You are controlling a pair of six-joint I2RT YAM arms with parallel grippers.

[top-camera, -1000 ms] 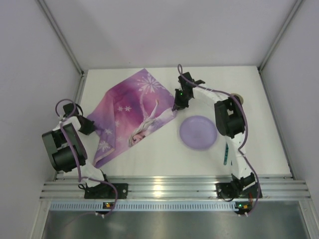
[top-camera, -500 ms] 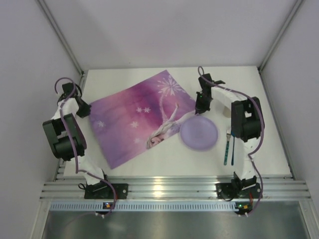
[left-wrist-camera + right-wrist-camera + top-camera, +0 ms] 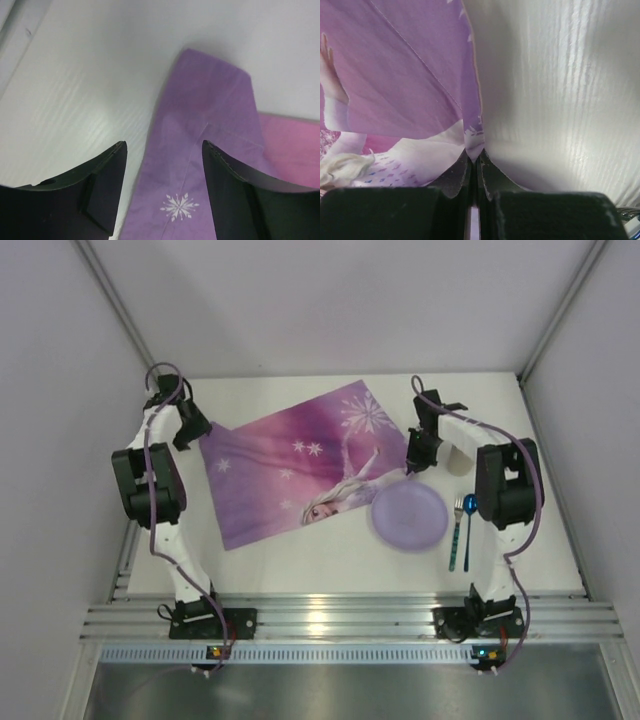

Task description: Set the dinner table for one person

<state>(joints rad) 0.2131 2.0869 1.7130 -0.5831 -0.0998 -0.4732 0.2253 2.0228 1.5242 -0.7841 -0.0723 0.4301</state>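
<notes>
A pink-purple princess placemat (image 3: 290,470) lies spread on the white dinner table (image 3: 300,570), tilted with its right end further back. My left gripper (image 3: 193,430) is open at the mat's far-left corner; in the left wrist view the purple corner (image 3: 205,100) lies on the table between and beyond the spread fingers (image 3: 107,175). My right gripper (image 3: 413,462) is shut on the mat's right corner; in the right wrist view that tip of cloth (image 3: 474,142) is pinched between the closed jaws. A round purple plate (image 3: 408,516) sits just in front of the right gripper.
A fork (image 3: 455,535) and a blue spoon (image 3: 467,530) lie side by side right of the plate, close to the right arm. A ribbed aluminium rail (image 3: 350,620) runs along the near edge. White walls enclose the table on the left, back and right.
The left arm swung back and the right one swung to the right, pulling the crumpled placemat out flat and to the right. The left gripper opened and let go of its corner; the right stays clamped.
</notes>
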